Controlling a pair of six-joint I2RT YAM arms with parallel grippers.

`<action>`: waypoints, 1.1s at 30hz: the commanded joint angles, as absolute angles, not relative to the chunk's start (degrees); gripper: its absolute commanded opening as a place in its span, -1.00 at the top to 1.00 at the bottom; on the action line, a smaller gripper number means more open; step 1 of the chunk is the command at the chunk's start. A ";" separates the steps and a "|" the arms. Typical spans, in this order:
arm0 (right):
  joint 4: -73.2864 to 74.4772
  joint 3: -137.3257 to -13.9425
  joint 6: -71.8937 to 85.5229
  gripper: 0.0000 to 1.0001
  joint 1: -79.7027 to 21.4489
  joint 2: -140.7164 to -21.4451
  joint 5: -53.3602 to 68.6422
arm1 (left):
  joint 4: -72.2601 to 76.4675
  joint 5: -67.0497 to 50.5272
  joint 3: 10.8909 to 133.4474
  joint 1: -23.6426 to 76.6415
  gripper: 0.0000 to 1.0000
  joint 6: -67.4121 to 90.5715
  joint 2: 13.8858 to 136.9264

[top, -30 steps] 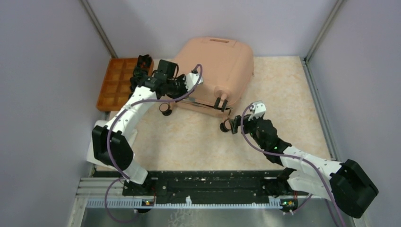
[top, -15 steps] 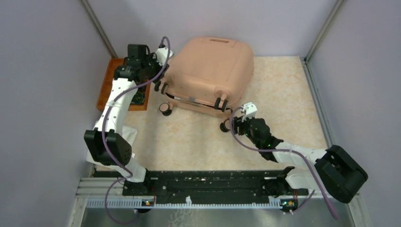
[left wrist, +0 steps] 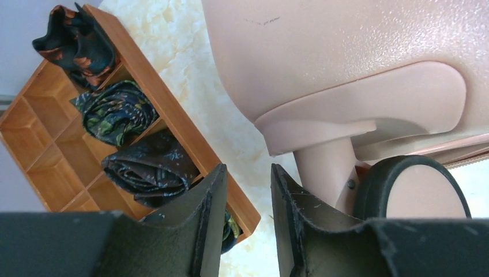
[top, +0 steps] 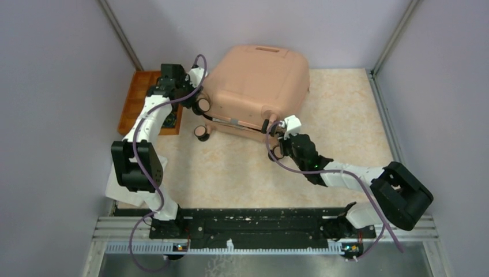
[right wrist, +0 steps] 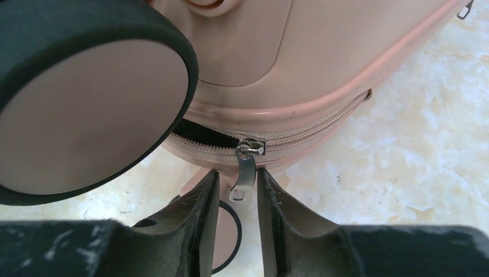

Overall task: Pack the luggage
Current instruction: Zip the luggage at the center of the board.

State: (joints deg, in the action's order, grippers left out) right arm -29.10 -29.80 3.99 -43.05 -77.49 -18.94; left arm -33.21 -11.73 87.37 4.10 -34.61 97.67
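The peach-pink luggage (top: 259, 81) lies closed at the back of the table, wheels toward me. Its zipper is part open near the corner, showing black inside. My right gripper (top: 275, 137) is at the luggage's near right corner, under a wheel (right wrist: 86, 98). In the right wrist view the gripper (right wrist: 237, 171) has narrow jaws on either side of the silver zipper pull (right wrist: 244, 170), with a gap still on the left. My left gripper (left wrist: 248, 167) is open and empty beside the left wheel (left wrist: 412, 193) and its post.
An orange compartmented tray (top: 135, 101) sits left of the luggage, partly under the left arm. Rolled dark patterned cloths (left wrist: 118, 109) fill some of its cells. Grey walls close in the table on three sides.
The right arm has pushed forward to the luggage's zipper and its jaws have narrowed round the pull. The left arm has swung left from the luggage's front to the left wheel.
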 commanded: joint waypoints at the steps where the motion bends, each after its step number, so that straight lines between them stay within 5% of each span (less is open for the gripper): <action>1: -32.37 -32.59 3.12 0.49 -44.99 -79.97 -21.36 | -32.73 -23.09 87.71 4.78 0.18 -33.87 98.87; 7: -38.44 -30.56 0.59 1.00 -46.81 -79.87 -24.33 | -34.98 -27.16 88.68 5.10 0.22 -35.92 99.82; 24: -40.57 -22.61 -0.45 1.00 -48.41 -69.70 -18.54 | -38.46 -34.42 80.57 7.89 0.37 -39.95 97.36; 33: -50.19 -19.73 15.25 1.00 -48.43 -71.24 -10.66 | -38.99 -35.01 77.70 11.53 0.41 -40.71 96.18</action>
State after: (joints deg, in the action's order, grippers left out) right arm -38.59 -19.46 5.72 -46.33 -70.96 -25.63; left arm -30.70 -23.16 81.21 4.23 -39.81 96.05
